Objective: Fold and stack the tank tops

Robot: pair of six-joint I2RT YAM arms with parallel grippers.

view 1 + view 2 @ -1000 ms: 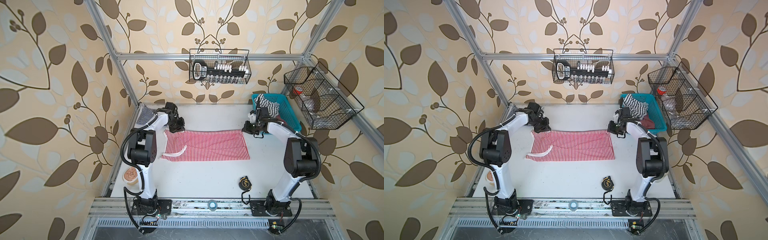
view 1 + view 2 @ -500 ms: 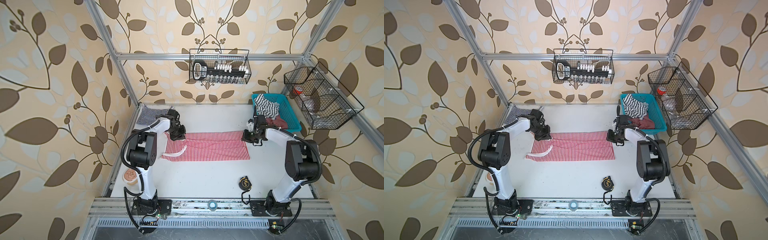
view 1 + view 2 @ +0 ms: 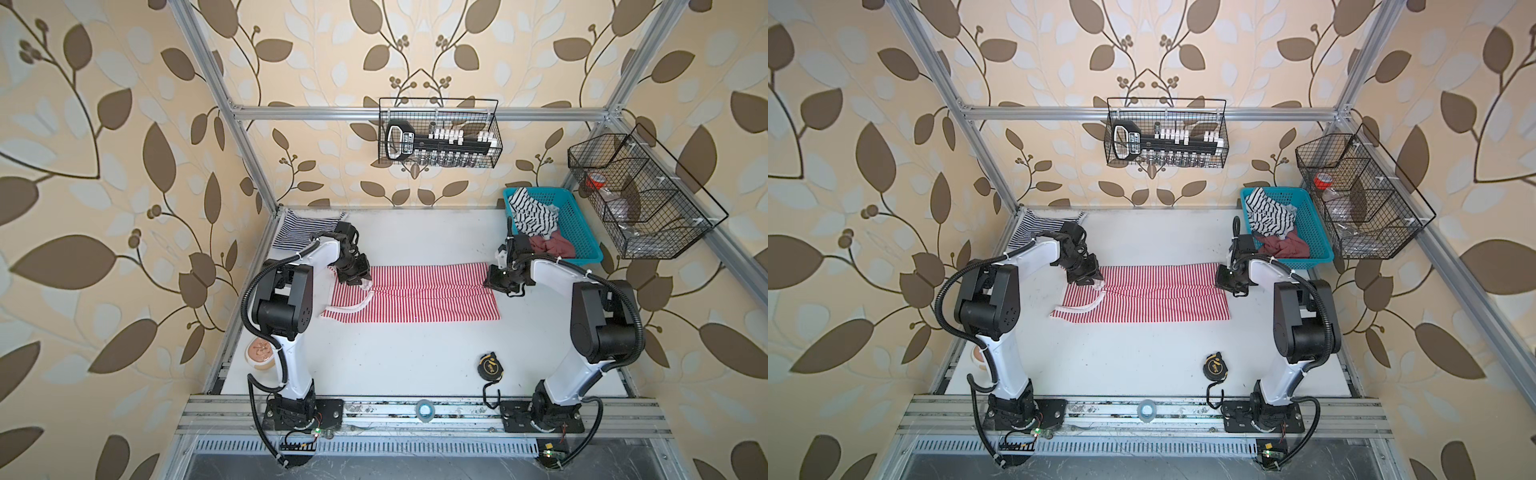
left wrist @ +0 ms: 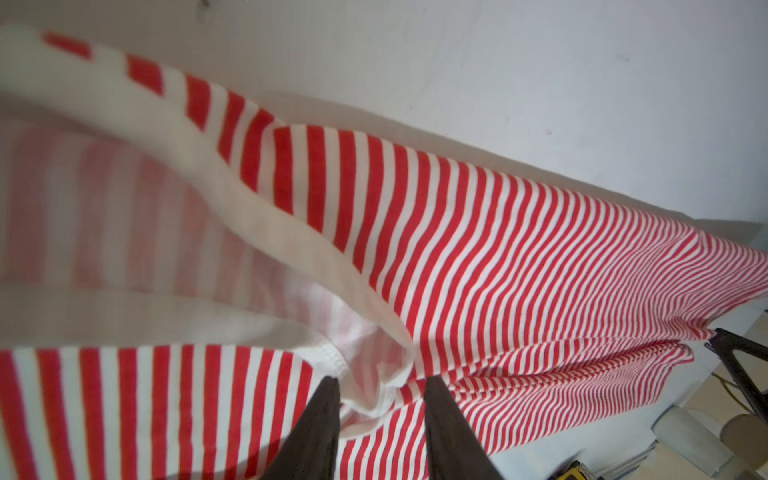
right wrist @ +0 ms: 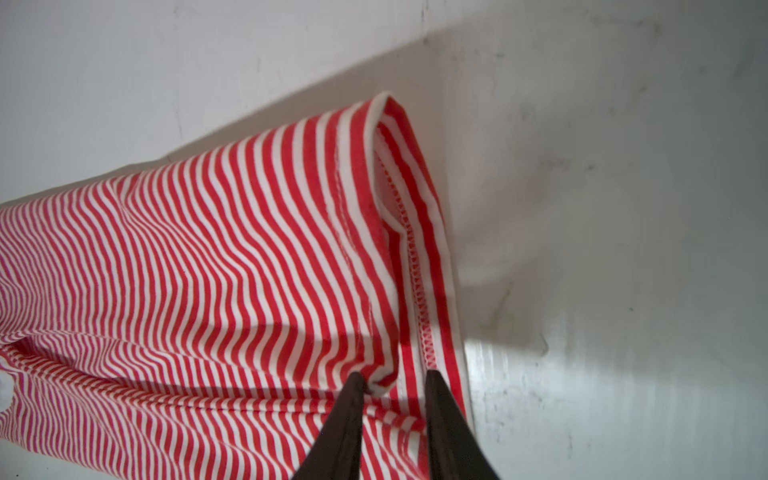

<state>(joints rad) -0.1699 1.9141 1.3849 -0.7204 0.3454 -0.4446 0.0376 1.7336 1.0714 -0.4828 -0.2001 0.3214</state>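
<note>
Released left claw (image 3: 360, 281) and right claw (image 3: 495, 285) should lift straight off the mid-frame red-and-white tank top (image 3: 415, 305), sparing its fold.

Table (image 3: 395, 357): red top (image 3: 424, 297), navy top (image 3: 299, 228), basket (image 3: 582, 254), maybe tape-measure (image 3: 490, 366)

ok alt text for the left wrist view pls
The left gripper stands open over a red-and-white striped tank top, white trim bunched between its dark fingertips. White table beyond.
</note>
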